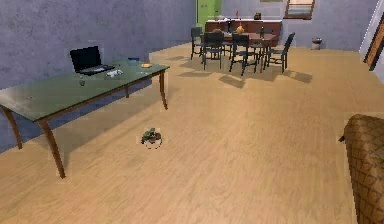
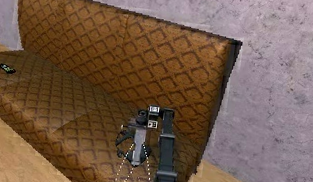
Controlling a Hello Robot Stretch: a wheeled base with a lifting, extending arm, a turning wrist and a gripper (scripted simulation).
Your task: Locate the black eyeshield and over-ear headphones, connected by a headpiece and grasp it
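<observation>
Headset (image 1: 151, 137) lies on floor (image 1: 250, 150) near table (image 1: 60, 92), tool (image 2: 131, 176) at brown sofa (image 2: 88, 60).

The wooden floor (image 1: 240, 150) bears a small dark object (image 1: 151, 137) near the green table (image 1: 50, 95), which carries a laptop (image 1: 88, 60). A small dark thing (image 2: 6, 68) lies on the brown sofa (image 2: 52, 101).

Ahead, the wooden floor (image 1: 230, 150) lies bare across the middle and bottom of the frame, with plenty of room to pass. At the left the green table (image 1: 60, 95) bars the way, with a small dark object (image 1: 151, 137) on the floor near its leg. Chairs (image 1: 245, 55) crowd the upper centre, and a brown sofa (image 1: 365, 165) juts in at the lower right. In the arm side view my claw (image 2: 132, 167) hangs before the sofa seat (image 2: 62, 107), with the backrest (image 2: 120, 49) walling off the upper frame; a small dark item (image 2: 6, 67) lies at the seat's left
</observation>
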